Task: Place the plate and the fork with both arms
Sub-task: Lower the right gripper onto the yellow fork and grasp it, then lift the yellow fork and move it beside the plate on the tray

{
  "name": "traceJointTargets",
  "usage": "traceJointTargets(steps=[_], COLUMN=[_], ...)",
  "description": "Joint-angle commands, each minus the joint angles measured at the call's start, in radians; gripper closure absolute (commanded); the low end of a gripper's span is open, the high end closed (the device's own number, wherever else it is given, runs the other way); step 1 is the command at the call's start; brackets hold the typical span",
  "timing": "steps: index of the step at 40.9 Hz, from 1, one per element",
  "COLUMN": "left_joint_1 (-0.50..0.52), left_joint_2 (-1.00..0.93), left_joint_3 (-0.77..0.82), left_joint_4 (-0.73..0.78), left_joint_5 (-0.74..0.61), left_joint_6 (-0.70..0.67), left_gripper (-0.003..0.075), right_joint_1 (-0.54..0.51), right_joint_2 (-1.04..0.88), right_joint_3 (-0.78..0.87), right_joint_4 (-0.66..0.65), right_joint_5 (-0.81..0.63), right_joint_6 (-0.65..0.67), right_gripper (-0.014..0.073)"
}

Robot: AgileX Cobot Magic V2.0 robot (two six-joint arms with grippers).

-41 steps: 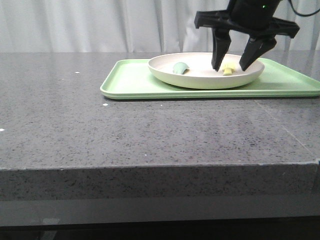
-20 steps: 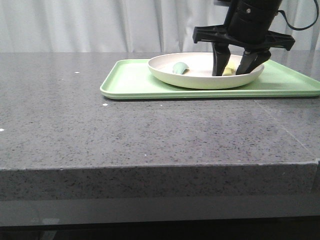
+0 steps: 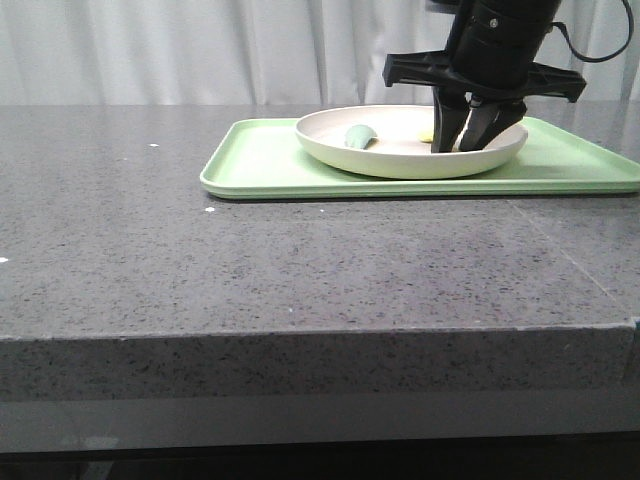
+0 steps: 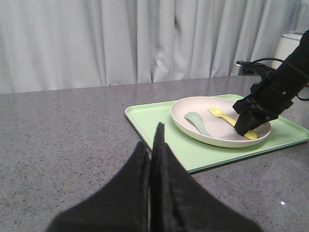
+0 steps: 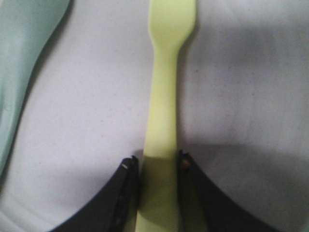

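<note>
The grey stone table [image 3: 300,270] filled the near part of the front view. The left gripper [image 4: 153,145] hung over the bare table short of the tray, its two black fingers pressed together with nothing between them (seen only in its own wrist view).

Beyond it, a flat light-green tray [image 3: 260,165] lay on the table with its long side across the view. The plate [image 3: 340,150], a round cream-white dish with a raised rim, sat on the tray, about the middle of the tray's length.

Two utensils lay inside the plate, side by side and apart. The grey-green spoon [image 4: 197,123] lay on the left. The fork [image 4: 227,119], pale yellow, lay on the right, flat on the plate floor, with its long axis running diagonally in the left wrist view: tines [image 4: 215,110] toward the back of the plate, handle end toward the plate's near right rim.

The right gripper [image 3: 466,135] stood with its fingertips down inside the plate, at the handle end of the fork. In the right wrist view the two fingertips [image 5: 126,169] flanked the handle [image 5: 161,145], one against each side, closed on it, and the fork ran straight away from them along the fingers' midline.

White curtains [image 3: 200,50] hung behind the table.
</note>
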Motion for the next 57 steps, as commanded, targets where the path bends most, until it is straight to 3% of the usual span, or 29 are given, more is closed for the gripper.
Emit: traceJointTargets(steps=[1,19,31,57], left_joint_1=[-0.007,-0.007,-0.007,-0.007], left_joint_2=[0.006,0.006,0.006,0.006], left_joint_3=[-0.028,-0.028,-0.028,-0.028], left_joint_4=[0.002,0.002,0.002,0.002], left_joint_5=[-0.077,-0.077,-0.077,-0.077], left_joint_6=[0.002,0.002,0.002,0.002], left_gripper=[0.0738,0.0738,0.0738,0.0738], right_joint_1=[0.0,-0.001,-0.004,-0.2], right_joint_2=[-0.035,-0.048,-0.171,-0.176], right_joint_3=[-0.021,-0.021,-0.025,-0.068], right_joint_4=[-0.009,-0.009,-0.013,-0.056], right_joint_5=[-0.017,-0.018,-0.049,0.076], right_joint_6=[0.0,0.0,0.0,-0.016], right_gripper=[0.0515,0.0523,0.0523,0.0523])
